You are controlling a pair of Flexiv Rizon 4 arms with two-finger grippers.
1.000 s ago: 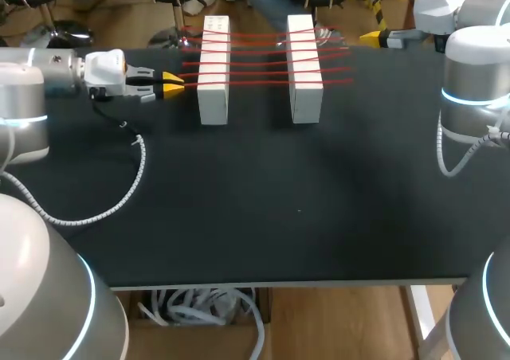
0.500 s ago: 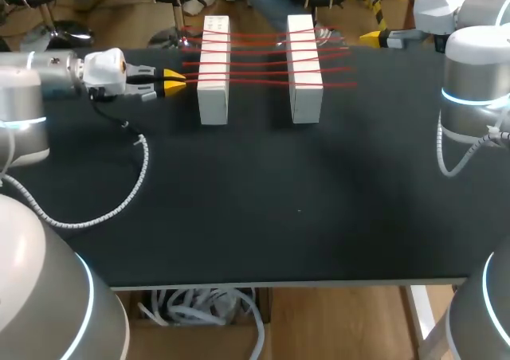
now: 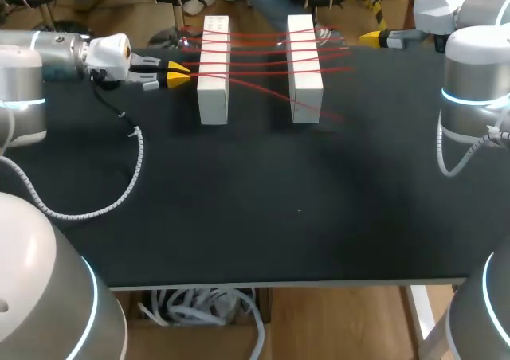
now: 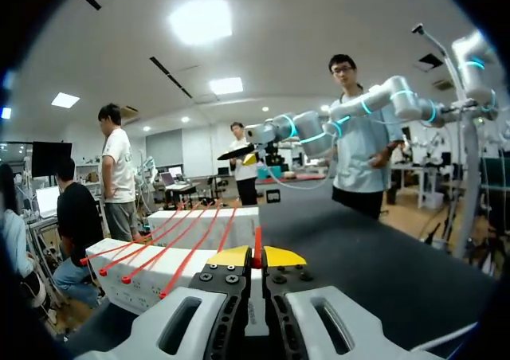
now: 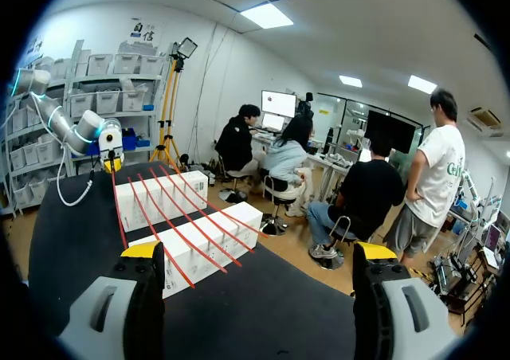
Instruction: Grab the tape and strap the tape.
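Observation:
Two white blocks stand side by side at the back of the black table, with several red tape strands stretched across them. My left gripper is just left of the left block, shut on the end of one red tape strand. That strand crosses the left block and slants down past the right block onto the table. In the left wrist view the held tape runs out from my left gripper. My right gripper hovers open and empty at the back right edge, also seen as right gripper.
The black table stretches toward me from the blocks. A white coiled cable from my left arm hangs over its left part. In the right wrist view the blocks lie ahead of the open fingers.
My left gripper has moved up with the tape end. The held strand, earlier straight across both blocks, now slants forward past the right block.

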